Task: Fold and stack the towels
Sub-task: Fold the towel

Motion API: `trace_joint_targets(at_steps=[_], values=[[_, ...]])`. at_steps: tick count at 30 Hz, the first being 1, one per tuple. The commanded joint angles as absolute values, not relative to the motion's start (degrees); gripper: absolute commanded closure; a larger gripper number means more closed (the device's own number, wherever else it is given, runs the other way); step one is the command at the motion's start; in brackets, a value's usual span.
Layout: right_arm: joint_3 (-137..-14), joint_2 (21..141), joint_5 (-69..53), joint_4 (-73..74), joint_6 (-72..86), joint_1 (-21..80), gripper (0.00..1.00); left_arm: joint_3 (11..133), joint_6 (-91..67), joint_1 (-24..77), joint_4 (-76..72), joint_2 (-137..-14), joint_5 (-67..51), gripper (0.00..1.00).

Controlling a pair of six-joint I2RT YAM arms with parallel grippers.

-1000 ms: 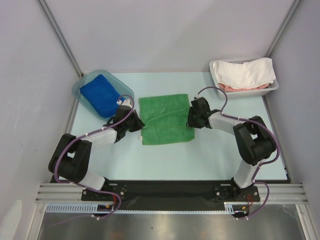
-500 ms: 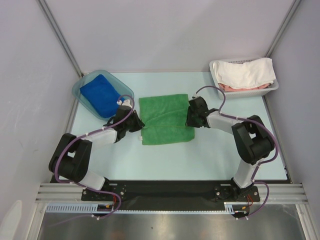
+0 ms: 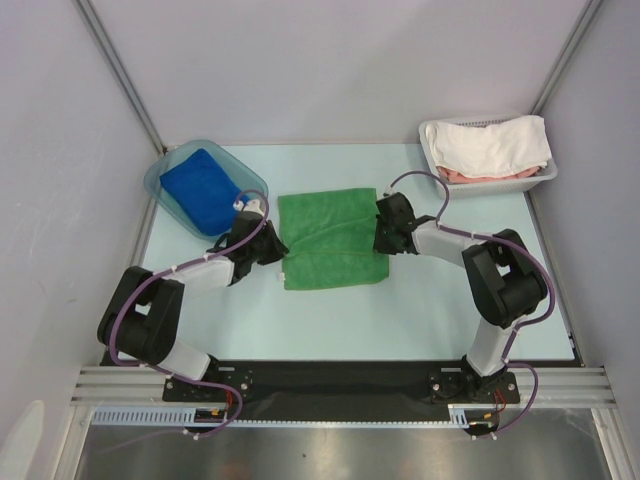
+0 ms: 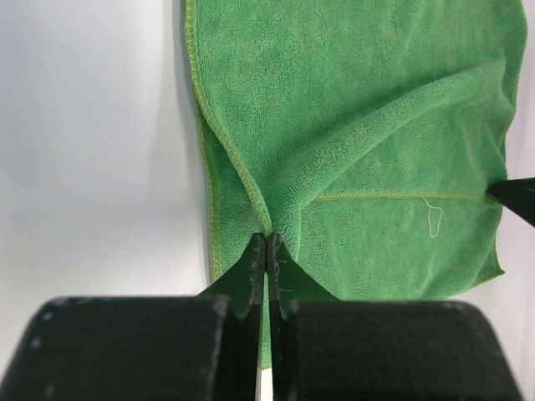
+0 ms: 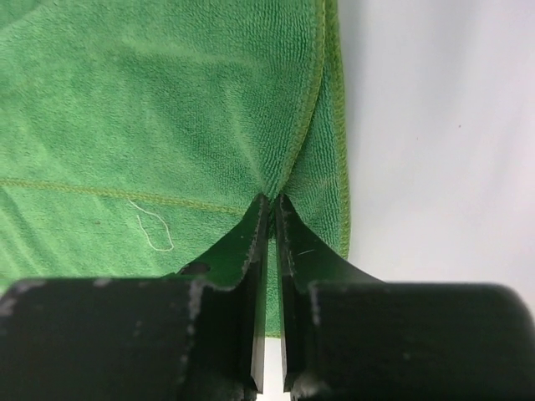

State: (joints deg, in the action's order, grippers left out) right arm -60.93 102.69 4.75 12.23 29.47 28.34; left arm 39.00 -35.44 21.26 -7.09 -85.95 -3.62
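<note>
The green towel (image 3: 330, 238) lies folded on the table's middle. My left gripper (image 3: 276, 248) is shut on its left edge, pinching a fold of the towel (image 4: 351, 125) between the fingertips (image 4: 268, 237). My right gripper (image 3: 380, 236) is shut on its right edge, pinching a fold of the towel (image 5: 167, 109) between its tips (image 5: 272, 199). The royal blue towel (image 3: 203, 188) lies bunched in a clear tub at the back left. The dark purple towel is out of view.
The clear plastic tub (image 3: 160, 178) stands at the back left. A white basket (image 3: 436, 160) at the back right holds a white cloth (image 3: 495, 142) over a pinkish item (image 3: 470, 176). Grey walls stand on both sides.
My right gripper has crept slightly leftward along the towel's right edge. The left arm and the towel look unchanged.
</note>
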Motion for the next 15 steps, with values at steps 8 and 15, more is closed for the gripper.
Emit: trace_joint_targets(at_steps=[8, 15], values=[[-65.5, 96.5, 5.1, 15.7, 27.2, 27.2, 0.97, 44.5, -33.6, 21.7, -1.3, -82.5, -0.6, 1.0], [-64.5, 91.4, 3.7, 17.5, 26.3, 25.6, 0.97, 46.5, -32.8, 21.7, 4.0, -80.2, -0.2, 1.0]])
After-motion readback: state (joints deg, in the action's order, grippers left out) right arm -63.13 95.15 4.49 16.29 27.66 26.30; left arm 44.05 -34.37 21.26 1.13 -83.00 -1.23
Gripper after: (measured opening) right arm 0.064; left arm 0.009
